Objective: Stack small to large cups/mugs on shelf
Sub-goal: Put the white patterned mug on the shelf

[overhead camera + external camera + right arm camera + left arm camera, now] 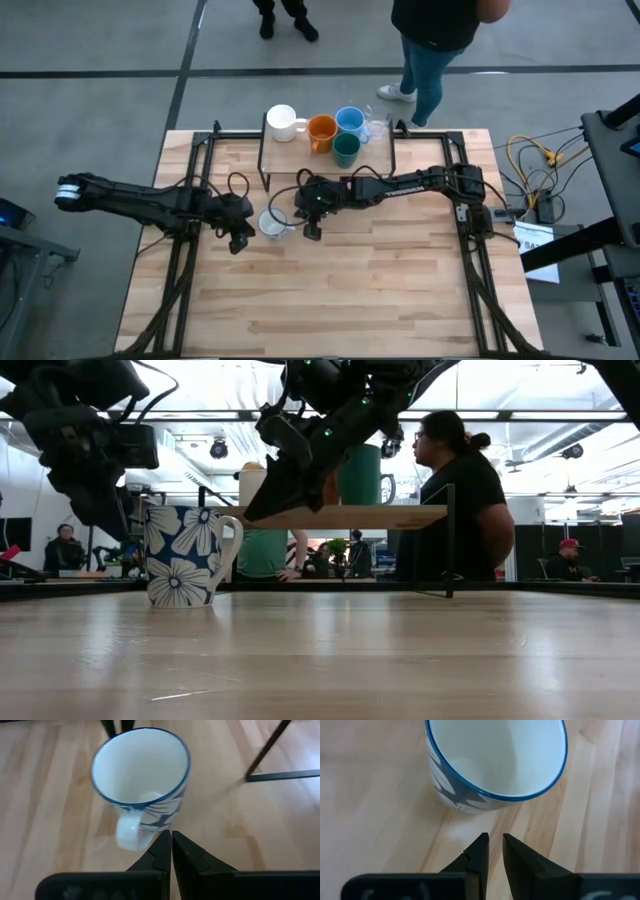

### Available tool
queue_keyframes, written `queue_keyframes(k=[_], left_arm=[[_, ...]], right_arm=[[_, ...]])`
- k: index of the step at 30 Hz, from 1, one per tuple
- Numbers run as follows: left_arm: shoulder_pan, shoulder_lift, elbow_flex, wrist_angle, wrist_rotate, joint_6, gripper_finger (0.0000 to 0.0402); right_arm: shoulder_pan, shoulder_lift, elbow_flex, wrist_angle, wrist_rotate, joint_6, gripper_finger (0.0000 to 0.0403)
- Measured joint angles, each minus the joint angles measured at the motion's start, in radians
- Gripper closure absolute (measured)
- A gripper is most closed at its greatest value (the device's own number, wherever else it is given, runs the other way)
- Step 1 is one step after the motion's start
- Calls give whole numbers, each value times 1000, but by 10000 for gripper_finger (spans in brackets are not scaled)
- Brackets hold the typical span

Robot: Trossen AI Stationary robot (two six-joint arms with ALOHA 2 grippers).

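A white mug with a dark blue flower pattern (273, 222) stands upright on the table, in front of the shelf (290, 158). On the shelf stand a white mug (282, 122), an orange mug (321, 132), a light blue mug (349, 120), a dark green cup (346, 150) and a clear glass (377, 125). My left gripper (494, 840) hovers just left of the patterned mug (495, 765), its fingers a narrow gap apart with nothing between them. My right gripper (168, 838) is shut and hangs just right of that mug, by its handle (129, 833).
The shelf's thin black legs (265, 750) stand close behind the patterned mug. A person (440, 40) stands just beyond the table's far edge. Cables (535, 165) lie off the right side. Bare wood (330, 300) stretches toward the near edge.
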Motion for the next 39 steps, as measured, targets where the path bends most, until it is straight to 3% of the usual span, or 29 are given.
queue_keyframes(k=[15,39], left_arm=[[-1,-7,0,12,-5,-17,362],[0,6,-2,30,-29,-13,362]], right_arm=[[-22,26,-4,-32,-106,29,395],[73,63,42,0,-113,74,395]])
